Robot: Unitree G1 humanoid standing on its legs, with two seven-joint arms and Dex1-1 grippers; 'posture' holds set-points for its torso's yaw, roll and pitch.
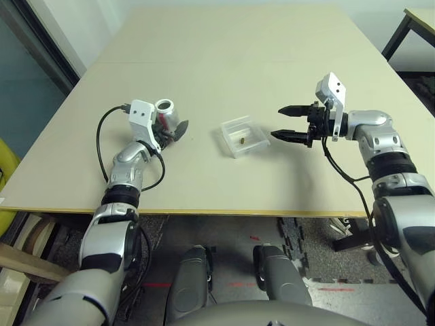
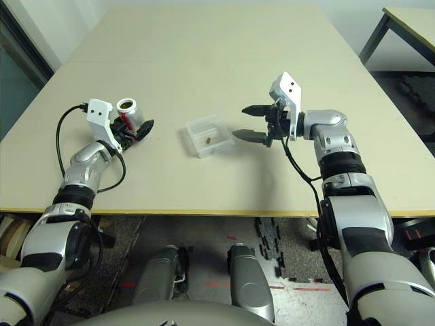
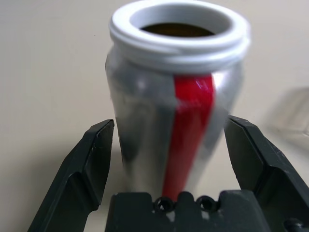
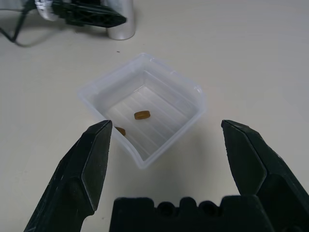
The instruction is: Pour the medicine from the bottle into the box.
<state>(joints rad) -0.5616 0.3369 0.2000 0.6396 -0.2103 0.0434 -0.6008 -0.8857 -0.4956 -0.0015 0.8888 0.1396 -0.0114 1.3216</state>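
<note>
Left of centre in your head view, the small silver-grey cylindrical pill bottle (image 1: 165, 113) with a red stripe and white threaded neck stands upright on the pale beige tabletop (image 1: 224, 47), its mouth uncapped. The left gripper (image 1: 178, 130) sits around the bottle's base; in the left wrist view its two black fingers (image 3: 79, 174) flank the bottle with a gap on each side, so you see it spread and not clamping. At the centre of the frame lies the small shallow square clear-plastic box (image 1: 242, 136). The right wrist view shows two tiny brownish oval pills (image 4: 142, 115) on its ridged bottom, one near the middle, the other against a wall. Right of centre, the right gripper (image 1: 289, 122) hovers just beside the box, fingers wide apart and holding nothing.
</note>
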